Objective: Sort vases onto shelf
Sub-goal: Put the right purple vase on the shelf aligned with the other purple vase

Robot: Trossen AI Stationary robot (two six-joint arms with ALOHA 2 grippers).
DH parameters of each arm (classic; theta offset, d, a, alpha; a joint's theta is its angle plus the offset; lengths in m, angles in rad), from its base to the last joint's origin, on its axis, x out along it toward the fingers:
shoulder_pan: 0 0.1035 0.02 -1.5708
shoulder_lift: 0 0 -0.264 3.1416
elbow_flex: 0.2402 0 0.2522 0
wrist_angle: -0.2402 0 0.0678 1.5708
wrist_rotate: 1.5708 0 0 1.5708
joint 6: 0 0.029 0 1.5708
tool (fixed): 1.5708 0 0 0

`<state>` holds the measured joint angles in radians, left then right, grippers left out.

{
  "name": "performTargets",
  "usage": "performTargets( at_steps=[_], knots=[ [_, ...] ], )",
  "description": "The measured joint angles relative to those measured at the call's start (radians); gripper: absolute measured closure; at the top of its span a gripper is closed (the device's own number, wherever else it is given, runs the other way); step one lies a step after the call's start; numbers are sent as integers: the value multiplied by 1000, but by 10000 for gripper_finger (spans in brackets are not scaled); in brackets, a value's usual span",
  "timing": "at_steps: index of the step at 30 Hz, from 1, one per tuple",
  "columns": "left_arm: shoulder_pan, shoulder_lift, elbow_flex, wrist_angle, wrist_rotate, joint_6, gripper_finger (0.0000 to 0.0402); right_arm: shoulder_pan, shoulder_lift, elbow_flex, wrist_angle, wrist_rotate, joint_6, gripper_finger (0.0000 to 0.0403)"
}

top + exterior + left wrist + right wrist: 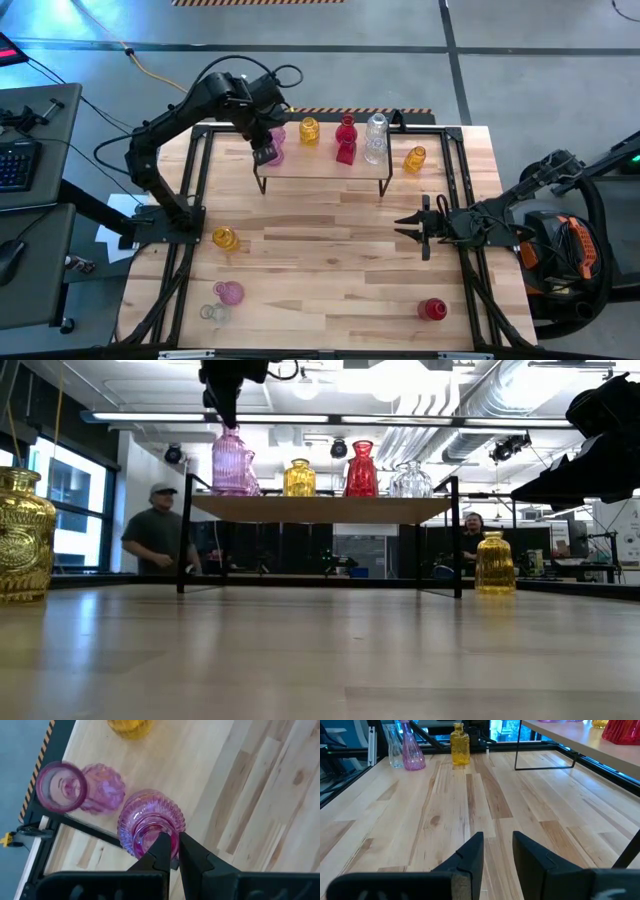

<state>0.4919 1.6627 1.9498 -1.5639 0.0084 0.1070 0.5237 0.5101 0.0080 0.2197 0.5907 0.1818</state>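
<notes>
The shelf stands at the table's far middle. On it are a ribbed pink vase at the left end, a second pink vase beside it, then a yellow vase, two red vases and two clear vases. My left gripper is above the shelf's left end, pointing steeply down and shut on the ribbed pink vase. My right gripper waits open, low over the table's right middle, with nothing between its fingers. My left gripper pinches the ribbed pink vase's mouth rim between its two fingers, one finger inside the mouth and one outside. The fingers come from above, pointing steeply down. The vase is upright, its base at the shelf's top; whether it rests there I cannot tell.
On the table stand a yellow vase right of the shelf, another yellow one at the left, a pink and a clear vase near the front left, and a red one front right. People show beyond the table.
</notes>
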Motion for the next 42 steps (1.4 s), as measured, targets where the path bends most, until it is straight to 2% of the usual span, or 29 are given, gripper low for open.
performTargets(
  at_steps=[14,34,42],
  knots=[
    [18,13,1,-11,-15,2,365,0,0,0,0,0,0,315],
    [20,13,-1,9,-20,27,360,0,0,0,0,0,0,315],
    [20,13,-1,14,-40,28,321,0,0,0,0,0,0,315]
  ],
)
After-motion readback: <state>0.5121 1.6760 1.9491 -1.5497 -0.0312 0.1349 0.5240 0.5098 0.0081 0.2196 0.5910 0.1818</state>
